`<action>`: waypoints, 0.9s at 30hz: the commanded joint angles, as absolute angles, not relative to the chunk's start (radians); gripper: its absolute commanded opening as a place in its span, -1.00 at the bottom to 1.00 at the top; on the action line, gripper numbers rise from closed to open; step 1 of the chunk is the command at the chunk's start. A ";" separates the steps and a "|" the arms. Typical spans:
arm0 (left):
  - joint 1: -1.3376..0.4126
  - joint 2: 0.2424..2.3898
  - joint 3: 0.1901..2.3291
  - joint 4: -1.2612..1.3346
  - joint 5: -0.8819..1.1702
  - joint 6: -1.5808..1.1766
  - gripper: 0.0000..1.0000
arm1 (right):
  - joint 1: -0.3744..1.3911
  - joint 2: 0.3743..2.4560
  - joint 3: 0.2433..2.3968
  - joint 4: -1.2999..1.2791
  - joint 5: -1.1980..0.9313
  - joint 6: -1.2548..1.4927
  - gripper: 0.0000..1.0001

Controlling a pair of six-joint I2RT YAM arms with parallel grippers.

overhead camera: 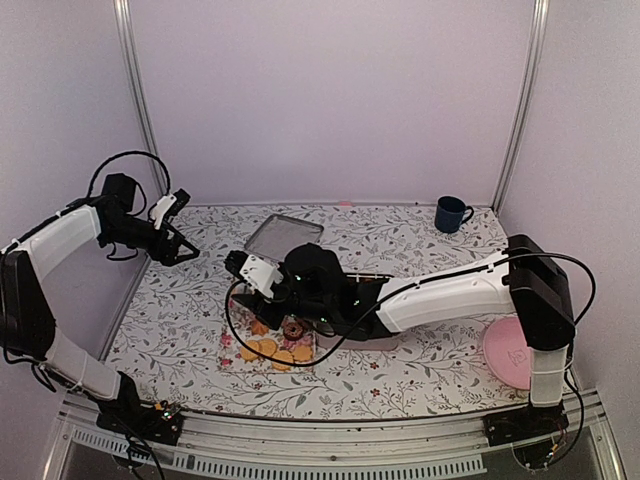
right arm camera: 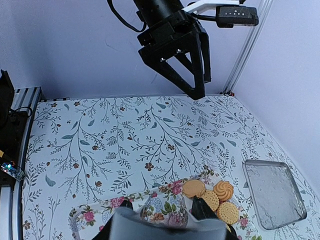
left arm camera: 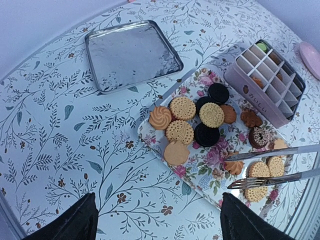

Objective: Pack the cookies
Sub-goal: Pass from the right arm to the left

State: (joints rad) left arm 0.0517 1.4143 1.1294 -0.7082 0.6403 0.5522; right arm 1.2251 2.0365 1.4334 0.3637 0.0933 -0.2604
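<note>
Hovering spread, left claw (left arm camera: 156,201); right claw (right arm camera: 162,206) pinches one pair of tongs (left arm camera: 270,152) near three black cookies (left arm camera: 206,134).

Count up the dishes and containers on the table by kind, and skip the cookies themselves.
Trays: 2 (silver tray, floral tray)
Divided box: 1
Blue mug: 1
Pink plate: 1
Total: 5
</note>
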 commanded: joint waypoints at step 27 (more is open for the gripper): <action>0.066 1.419 1.175 -0.730 0.683 0.547 0.71 | 1.227 1.972 1.290 0.350 0.159 -0.205 -0.21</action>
State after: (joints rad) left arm 0.0555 1.4147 1.1439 -0.7219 0.6659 0.5518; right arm 1.2251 2.0262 1.3235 0.3801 0.1238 -0.2203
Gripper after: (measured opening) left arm 0.853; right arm 0.395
